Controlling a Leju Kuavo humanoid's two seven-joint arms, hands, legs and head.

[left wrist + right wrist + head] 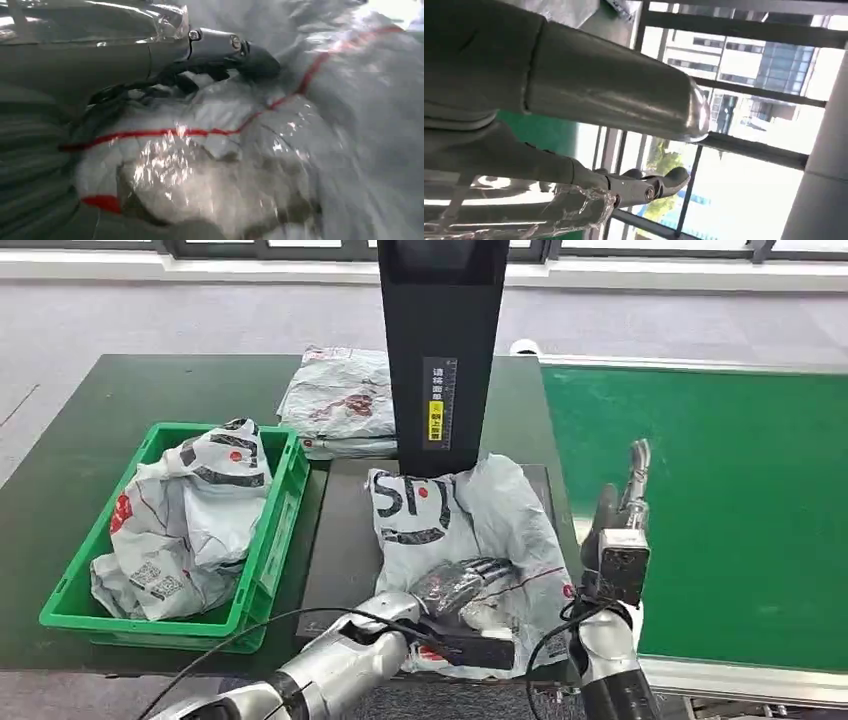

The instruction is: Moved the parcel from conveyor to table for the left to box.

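A crumpled grey-white parcel with black letters and red marks lies on a dark flat platform in the middle of the table. My left hand lies on the near part of the parcel with its fingers stretched over the plastic, and the bag still lies flat. My right hand is raised beside the parcel at the conveyor's edge. Its fingers point up and hold nothing.
A green crate at the left holds another parcel. More parcels are stacked at the back of the dark green table. A black scanner post stands just behind the platform. The green conveyor belt runs along the right.
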